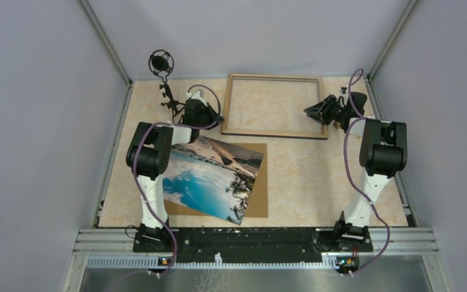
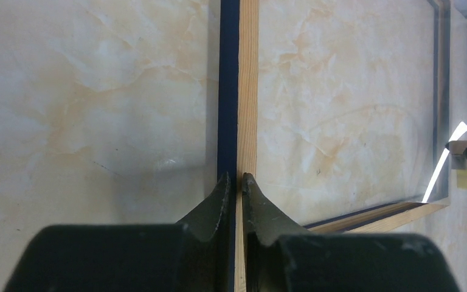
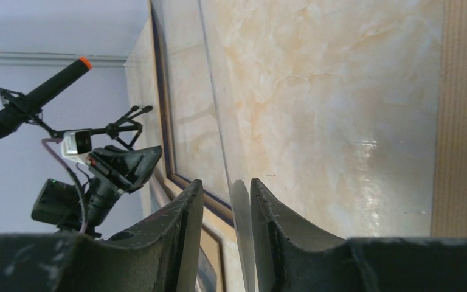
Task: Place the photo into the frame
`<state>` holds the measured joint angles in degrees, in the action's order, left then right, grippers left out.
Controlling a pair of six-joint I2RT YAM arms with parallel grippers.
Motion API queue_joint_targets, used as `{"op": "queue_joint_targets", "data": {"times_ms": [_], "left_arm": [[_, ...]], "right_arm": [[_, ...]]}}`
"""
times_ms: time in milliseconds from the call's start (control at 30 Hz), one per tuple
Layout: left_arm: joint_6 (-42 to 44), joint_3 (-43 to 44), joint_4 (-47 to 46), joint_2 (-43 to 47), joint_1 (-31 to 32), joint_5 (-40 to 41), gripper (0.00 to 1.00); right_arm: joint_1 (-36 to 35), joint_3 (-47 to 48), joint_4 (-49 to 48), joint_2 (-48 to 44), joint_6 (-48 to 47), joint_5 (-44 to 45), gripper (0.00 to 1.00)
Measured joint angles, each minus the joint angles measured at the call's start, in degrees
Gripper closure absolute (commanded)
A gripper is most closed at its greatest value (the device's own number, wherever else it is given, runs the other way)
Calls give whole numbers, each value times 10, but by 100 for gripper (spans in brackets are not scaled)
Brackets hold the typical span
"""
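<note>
Frame (image 1: 273, 134): lies at the far middle of the desk (image 1: 316, 182), light wood facing up, dark blue on its outer edge. At left, the photo (image 1: 213, 179) lies askew on a brown board (image 1: 260, 194) at the near side, close to the frame's near edge. The left claw (image 2: 236, 177) is pressed together on the frame's left rail. At right, the right claw (image 3: 225, 182) has a thin clear pane (image 3: 240, 231) between narrowly parted fingers; whether it pinches the pane cannot be told.

A lab test cell is seen: a marbled table (image 1: 316, 176) is boxed in by plain grey panels (image 1: 36, 121), left arm (image 1: 152, 158) and right arm (image 1: 380, 152) are bolted to an aluminium rail (image 1: 410, 238), and a microphone (image 1: 161, 62) is mounted behind.
</note>
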<state>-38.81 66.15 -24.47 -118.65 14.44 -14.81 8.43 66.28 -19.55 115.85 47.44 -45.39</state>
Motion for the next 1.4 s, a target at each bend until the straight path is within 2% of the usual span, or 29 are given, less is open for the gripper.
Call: {"op": "queue_joint_targets", "data": {"times_ms": [167,333,533,900,933,1000,1067,1233,1400], "left_arm": [[8,-1,0,0,0,-9,87],[9,-1,1,0,-1,-28,87],[9,-2,2,0,-1,-42,87],[9,-5,-3,0,-1,-43,87],[9,-6,-4,0,-1,-43,87],[9,-6,-5,0,-1,-43,87],[9,-7,-5,0,-1,-43,87],[8,-7,-6,0,-1,-51,87],[8,-9,-6,0,0,-56,87]], "right_arm": [[0,24,62,-2,-24,19,82],[-1,55,123,-12,-43,28,100],[0,100,193,-11,-62,18,100],[12,125,213,28,-44,-9,100],[12,125,214,29,-43,-8,94],[12,125,218,30,-44,-5,72],[12,125,228,30,-54,-3,62],[7,137,275,30,-92,25,45],[3,173,329,30,-137,56,32]]}}
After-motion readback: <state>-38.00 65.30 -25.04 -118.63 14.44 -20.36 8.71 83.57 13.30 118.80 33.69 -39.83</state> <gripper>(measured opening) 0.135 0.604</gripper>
